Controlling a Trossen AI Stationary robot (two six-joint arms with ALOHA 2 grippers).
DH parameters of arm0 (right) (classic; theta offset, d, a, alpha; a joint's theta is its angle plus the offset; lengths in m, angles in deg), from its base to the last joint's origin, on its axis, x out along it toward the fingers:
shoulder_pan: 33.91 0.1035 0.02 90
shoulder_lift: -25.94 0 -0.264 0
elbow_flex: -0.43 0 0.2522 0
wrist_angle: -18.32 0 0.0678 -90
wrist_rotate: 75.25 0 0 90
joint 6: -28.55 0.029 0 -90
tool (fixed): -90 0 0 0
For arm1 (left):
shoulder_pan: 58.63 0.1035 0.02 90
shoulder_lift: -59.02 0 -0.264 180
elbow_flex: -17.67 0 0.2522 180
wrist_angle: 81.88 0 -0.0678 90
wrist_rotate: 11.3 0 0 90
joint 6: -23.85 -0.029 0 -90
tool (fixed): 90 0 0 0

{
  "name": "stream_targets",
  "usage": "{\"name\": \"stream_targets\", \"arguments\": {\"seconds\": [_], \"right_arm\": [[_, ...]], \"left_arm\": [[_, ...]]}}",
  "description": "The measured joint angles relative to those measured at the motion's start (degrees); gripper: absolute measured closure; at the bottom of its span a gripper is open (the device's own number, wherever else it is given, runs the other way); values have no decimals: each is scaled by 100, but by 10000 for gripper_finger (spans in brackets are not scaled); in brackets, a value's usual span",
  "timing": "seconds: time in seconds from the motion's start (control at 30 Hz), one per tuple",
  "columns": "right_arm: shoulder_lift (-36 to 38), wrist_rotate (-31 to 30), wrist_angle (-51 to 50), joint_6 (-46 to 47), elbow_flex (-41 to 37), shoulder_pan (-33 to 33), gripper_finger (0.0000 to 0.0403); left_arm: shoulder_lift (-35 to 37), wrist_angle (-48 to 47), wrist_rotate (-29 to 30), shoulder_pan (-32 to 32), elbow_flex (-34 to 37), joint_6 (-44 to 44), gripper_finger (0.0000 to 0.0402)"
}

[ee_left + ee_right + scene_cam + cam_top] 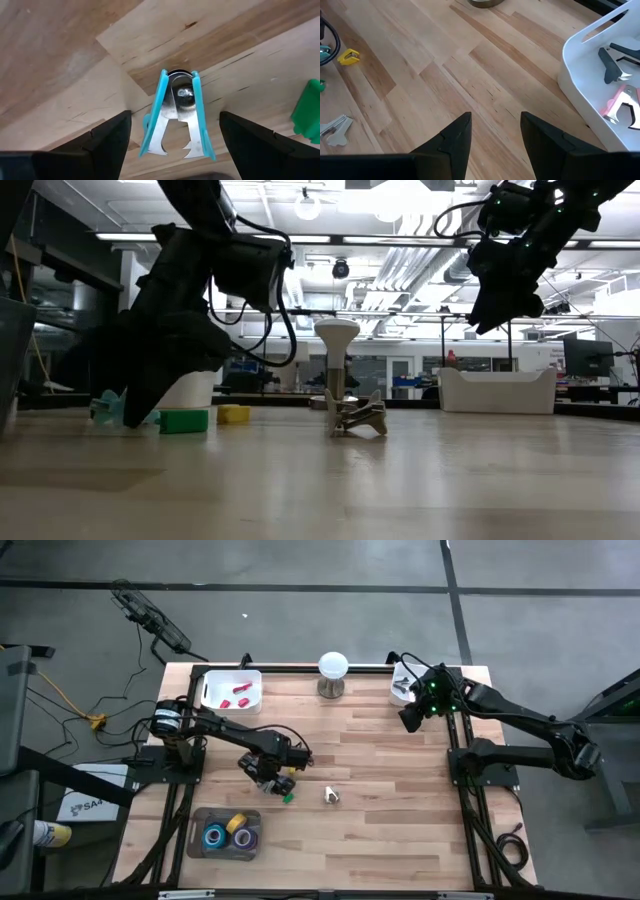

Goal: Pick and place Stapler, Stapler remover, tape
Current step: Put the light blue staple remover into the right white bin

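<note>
Rolls of coloured ring-shaped tape [228, 833], blue, purple and yellow-orange, lie together in a clear shallow tray [194, 846] at the near left edge of the pale wooden surface [390, 820]. Just beyond the tray, the left claw [270, 778] hangs low over the surface with its fingers spread wide, and a teal plastic staple remover with metal teeth [177, 116] lies flat on the wood between them, touched by neither finger. A small green block [288, 797] sits just beside that claw. Near the middle of the surface rests a small silvery metal piece [332, 796].

Farther back, a white rectangular bin [232, 690] at the far left corner holds small red items. A white dome on a metal stand [333, 673] stands at the far edge, centre. At the far right corner, the right claw [411, 718] hovers above the wood with its fingers parted and holding nothing, just beside a second white bin [585, 85] that holds dark and pink tools.
</note>
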Motion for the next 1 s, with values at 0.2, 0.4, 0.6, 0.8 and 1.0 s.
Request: {"name": "stream_targets", "arguments": {"seconds": [0.2, 0.4, 0.6, 0.8, 1.0], "right_arm": [[0, 0, 0, 0, 0, 0, 242], [0, 0, 0, 1, 0, 0, 242], [0, 0, 0, 0, 0, 0, 242], [0, 9, 0, 0, 0, -1, 242], [0, 294, 0, -168, 0, -2, 242]], "left_arm": [[-2, 15, -87, 0, 0, -89, 137], [-9, -1, -209, 2, 2, -140, 212], [-11, -4, -289, 2, 4, -142, 288], [-11, -4, -342, 2, 4, -303, 315], [88, 4, -291, 2, -257, -524, 315]]}}
